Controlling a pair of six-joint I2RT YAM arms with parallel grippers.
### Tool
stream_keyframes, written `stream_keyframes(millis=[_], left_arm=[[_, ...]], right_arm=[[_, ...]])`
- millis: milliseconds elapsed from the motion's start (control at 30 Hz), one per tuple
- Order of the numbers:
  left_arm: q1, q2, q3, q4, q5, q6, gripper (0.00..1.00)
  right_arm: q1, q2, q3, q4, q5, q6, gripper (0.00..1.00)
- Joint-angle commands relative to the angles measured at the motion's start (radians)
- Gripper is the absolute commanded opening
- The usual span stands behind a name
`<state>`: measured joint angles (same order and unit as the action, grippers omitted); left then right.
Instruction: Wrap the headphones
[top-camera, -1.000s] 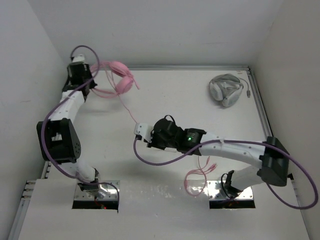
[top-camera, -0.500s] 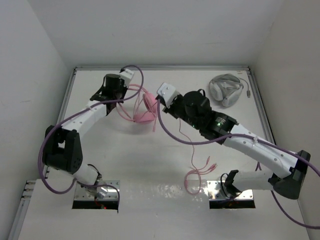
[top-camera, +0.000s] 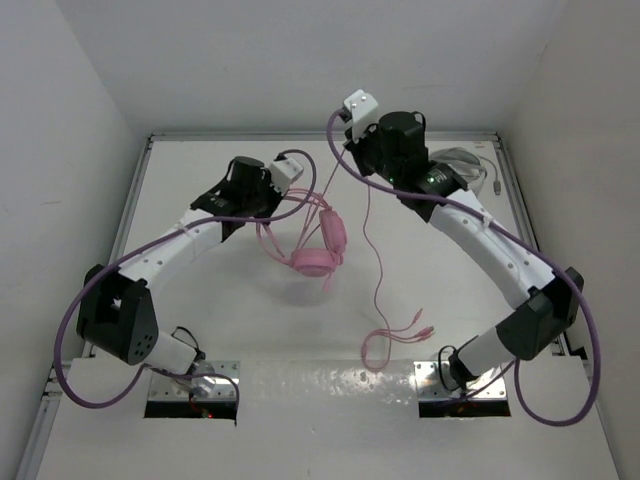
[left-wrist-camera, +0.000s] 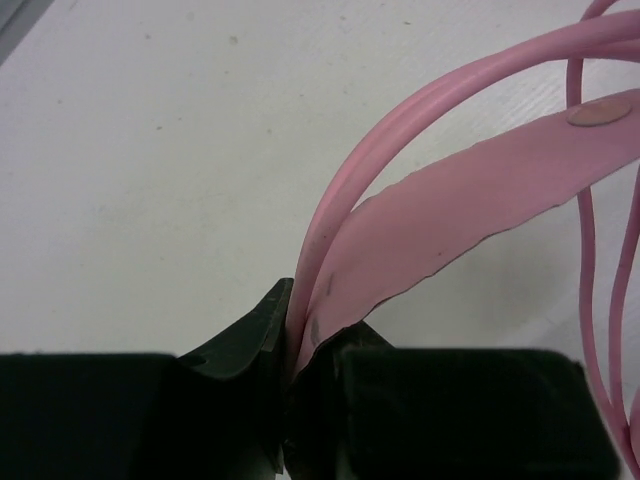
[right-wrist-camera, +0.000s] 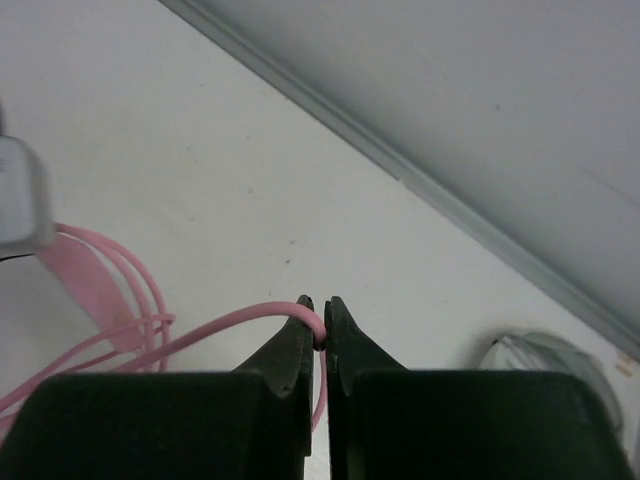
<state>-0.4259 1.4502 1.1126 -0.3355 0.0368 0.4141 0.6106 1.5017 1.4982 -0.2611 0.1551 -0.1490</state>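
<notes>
The table (top-camera: 230, 300) carries both arms, which reach toward its middle and far side. The headphones (top-camera: 318, 250) hang over the table's centre, apparently lifted off it and casting a soft shadow on the surface below. They lie between the two arms, closer to the left one. The headband (left-wrist-camera: 480, 190) arches from the left gripper (left-wrist-camera: 298, 345) out to the robot's right and then down, so the earcups sit lowest and the long axis runs roughly vertically. The left gripper's fingers are together on the near end of that band, clamping both the flat strap and the thin hoop beside it.

The cable (top-camera: 372, 260) rises from the headphones toward the far edge and reaches its high point at the right gripper (right-wrist-camera: 320, 338). From there it drops in a long line to loose coils (top-camera: 390, 345) on the table near the right arm's base. The right gripper's fingers are pinched on the cable, with no gap showing around it. From this gripper the headphones lie lower, nearer to the bases and to the robot's left.

Judged from this layout, winding depends on the right arm carrying its held span around the hanging band or cups while the left arm provides the fixed post. A second, grey-white headset (right-wrist-camera: 545, 360) lies close beside the right gripper near the far rail (right-wrist-camera: 420, 180).
</notes>
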Motion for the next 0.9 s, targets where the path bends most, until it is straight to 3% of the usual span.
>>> stream_keyframes(millis=[0,133,333,467,533,567,700,867], left_arm=[[-0.002,-0.057,0.085,-0.092,0.184,-0.023,0.0],[0.004,-0.056,0.156,-0.174,0.345,-0.072,0.0],[0.056,-0.062,0.257,-0.25,0.462,-0.165,0.0],[0.122,-0.063,0.335,-0.255,0.502,-0.254,0.0],[0.168,-0.068,0.378,-0.235,0.508,-0.319,0.0],[0.197,-0.068,0.398,-0.217,0.5,-0.354,0.0],[0.242,-0.067,0.446,-0.211,0.491,-0.403,0.0],[0.266,-0.057,0.521,-0.223,0.489,-0.451,0.0]], right_arm=[[-0.15,0.031,0.042,0.079,-0.082,0.139,0.0],[-0.201,0.116,0.054,0.036,-0.254,0.158,0.0],[-0.21,0.184,-0.074,0.109,-0.34,0.167,0.0],[-0.21,0.236,-0.179,0.221,-0.481,0.196,0.19],[-0.21,0.285,-0.216,0.284,-0.564,0.244,0.35],[-0.21,0.301,-0.24,0.298,-0.581,0.258,0.49],[-0.21,0.35,-0.341,0.37,-0.566,0.292,0.6],[-0.21,0.367,-0.414,0.387,-0.512,0.293,0.63]])
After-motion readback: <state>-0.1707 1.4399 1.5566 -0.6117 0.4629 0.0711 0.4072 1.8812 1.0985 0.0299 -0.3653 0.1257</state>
